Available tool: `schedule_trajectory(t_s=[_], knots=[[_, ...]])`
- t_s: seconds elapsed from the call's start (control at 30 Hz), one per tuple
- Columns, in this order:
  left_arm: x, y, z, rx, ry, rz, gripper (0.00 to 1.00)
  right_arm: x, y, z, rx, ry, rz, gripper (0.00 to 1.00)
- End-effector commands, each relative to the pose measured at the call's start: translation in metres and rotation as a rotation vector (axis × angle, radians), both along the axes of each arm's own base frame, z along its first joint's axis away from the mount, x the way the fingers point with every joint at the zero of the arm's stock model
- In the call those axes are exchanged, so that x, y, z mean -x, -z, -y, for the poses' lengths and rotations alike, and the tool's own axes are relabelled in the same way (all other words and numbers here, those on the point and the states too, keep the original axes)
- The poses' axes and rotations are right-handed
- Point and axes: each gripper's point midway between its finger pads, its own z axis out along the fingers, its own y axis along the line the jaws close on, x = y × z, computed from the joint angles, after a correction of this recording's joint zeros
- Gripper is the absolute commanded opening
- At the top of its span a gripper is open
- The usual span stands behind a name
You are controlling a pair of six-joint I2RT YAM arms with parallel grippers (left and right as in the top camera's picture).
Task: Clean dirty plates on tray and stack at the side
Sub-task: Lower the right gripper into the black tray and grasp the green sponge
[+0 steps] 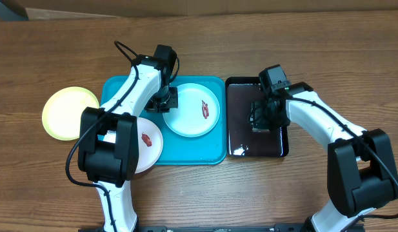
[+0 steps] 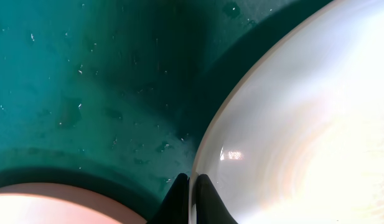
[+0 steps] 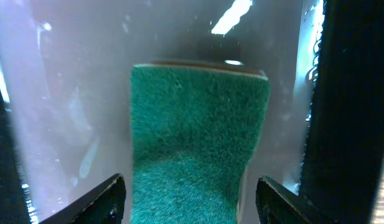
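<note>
Left gripper (image 2: 190, 183): nipped tight on rim of white plate (image 2: 304, 124), probably to steady or tilt it on tray (image 2: 86, 74). Right gripper (image 3: 190, 199): spread astride sponge (image 3: 198, 118), not yet gripping. Another white plate (image 1: 153, 151) on tray, half hidden under left arm (image 1: 115, 138). Yellow plate (image 1: 66, 113) beside tray. Crumbs (image 1: 204, 110) too small to identify.

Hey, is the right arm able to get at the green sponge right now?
Probably yes. The right gripper hangs open over the green sponge on the black tray, one finger on either side, with nothing in between.
</note>
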Motion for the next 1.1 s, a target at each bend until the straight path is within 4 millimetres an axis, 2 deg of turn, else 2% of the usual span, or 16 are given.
schedule_trajectory(t_s=[0.0,0.1,0.2,0.27,0.4,0.47,0.63,0.77,0.87,1.07], knots=[[-0.004,-0.011,-0.003,-0.015,0.013,0.038,0.05,0.003,0.007,0.003,0.014,-0.003,0.004,0.69],[-0.004,-0.011,-0.003,-0.015,0.013,0.039,0.05,0.003,0.009,0.002,0.012,-0.003,0.009,0.68],[-0.004,-0.011,-0.003,-0.015,0.013,0.039,0.05,0.001,0.008,0.002,0.009,-0.003,0.018,0.56],[-0.004,-0.011,-0.003,-0.015,0.013,0.039,0.05,0.001,0.008,0.0,-0.002,-0.005,0.015,0.4],[-0.004,-0.011,-0.003,-0.015,0.013,0.04,0.06,-0.004,0.004,-0.004,-0.021,-0.008,0.029,0.19],[-0.004,-0.011,-0.003,-0.015,0.012,0.04,0.06,-0.008,-0.001,-0.006,-0.024,-0.008,0.037,0.04],[-0.005,-0.011,-0.003,-0.017,0.015,0.045,0.07,-0.014,-0.021,-0.007,-0.022,-0.008,0.03,0.04],[-0.007,-0.011,-0.002,-0.016,0.014,0.05,0.12,-0.015,-0.033,-0.011,-0.036,-0.012,0.014,0.04],[-0.008,-0.011,-0.003,-0.015,0.013,0.055,0.17,-0.015,-0.038,-0.013,-0.043,-0.013,0.01,0.04],[-0.009,-0.011,-0.002,-0.014,0.013,0.061,0.18,-0.012,-0.038,-0.015,-0.059,-0.016,-0.005,0.04]])
